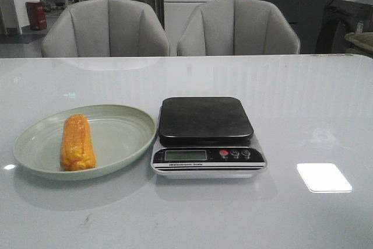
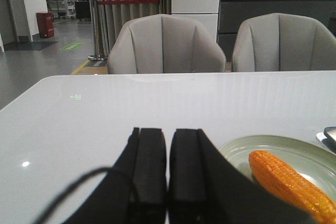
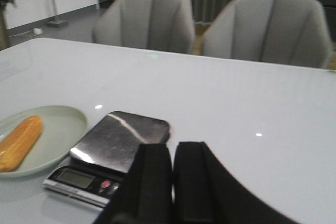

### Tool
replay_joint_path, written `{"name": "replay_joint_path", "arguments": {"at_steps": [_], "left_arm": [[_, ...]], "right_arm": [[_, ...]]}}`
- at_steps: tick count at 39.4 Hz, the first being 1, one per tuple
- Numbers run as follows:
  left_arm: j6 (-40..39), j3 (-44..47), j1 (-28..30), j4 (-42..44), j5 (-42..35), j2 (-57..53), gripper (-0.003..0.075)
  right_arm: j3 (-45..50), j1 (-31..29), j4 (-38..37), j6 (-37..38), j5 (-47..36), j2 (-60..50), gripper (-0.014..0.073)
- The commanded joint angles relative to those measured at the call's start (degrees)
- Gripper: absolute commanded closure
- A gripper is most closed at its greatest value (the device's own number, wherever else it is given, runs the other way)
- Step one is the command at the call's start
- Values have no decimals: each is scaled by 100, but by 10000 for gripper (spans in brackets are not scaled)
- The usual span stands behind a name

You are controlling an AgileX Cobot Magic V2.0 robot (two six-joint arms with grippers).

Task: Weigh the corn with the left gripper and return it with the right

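A: What sat at the left of the front view?

B: A pale green plate (image 1: 125, 138) lay on the white tabletop (image 1: 303, 109), lower left of centre. The orange-yellow corn (image 1: 77, 142) rested lengthwise on the plate's left half, one blunt end toward the camera.

A: And moving right?

B: Just beside the plate's right rim was a kitchen scale (image 1: 207, 137), with a bare black platform, a small display and three buttons along its front edge. I could not tell whether plate and scale touched. Further right, a bright rectangular reflection (image 1: 324, 177) showed on the tabletop. Two grey chairs (image 1: 105, 28) stood behind, across the upper frame.

A: Where were the tools?

B: Neither appeared in the front view. In the left wrist view, the left tool (image 2: 167, 166) filled the lower centre, its black fingers (image 2: 149, 163) pressed together with nothing between, the corn at lower right. In the right wrist view, the right tool (image 3: 172, 182) was likewise drawn together and held nothing, with the scale at lower left of it and the corn at the far left edge.
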Motion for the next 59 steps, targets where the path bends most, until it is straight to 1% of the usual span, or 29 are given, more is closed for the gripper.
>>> {"name": "replay_joint_path", "arguments": {"at_steps": [1,5,8,15,21,23,28,36,59], "left_arm": [[-47,192,-12,-23,-424,-116,607],[-47,192,-12,-23,-424,-116,607],[-47,192,-12,-23,-424,-116,607],[-47,192,-12,-23,-424,-116,607],[-47,192,-12,-23,-412,-106,607],[-47,192,-12,-23,-412,-106,607],[-47,192,-12,-23,-412,-106,607],[-47,192,-12,-23,-412,-106,607],[-47,192,-12,-23,-412,-106,607]], "right_arm": [[-112,-613,-80,-65,-544,-159,425],[89,-1071,-80,-65,-560,-544,425],[366,-1246,-80,-65,-560,-847,425],[1098,-1387,-85,-65,-560,-1662,425],[1594,-1484,-85,-65,-832,-1662,425],[1576,-1541,-85,-65,-716,-1662,425],[1576,-1634,-98,-84,-934,-1662,425],[1576,-1634,-113,-376,-1267,-1662,425],[1576,-1634,-113,-450,-1241,-1668,425]]}}
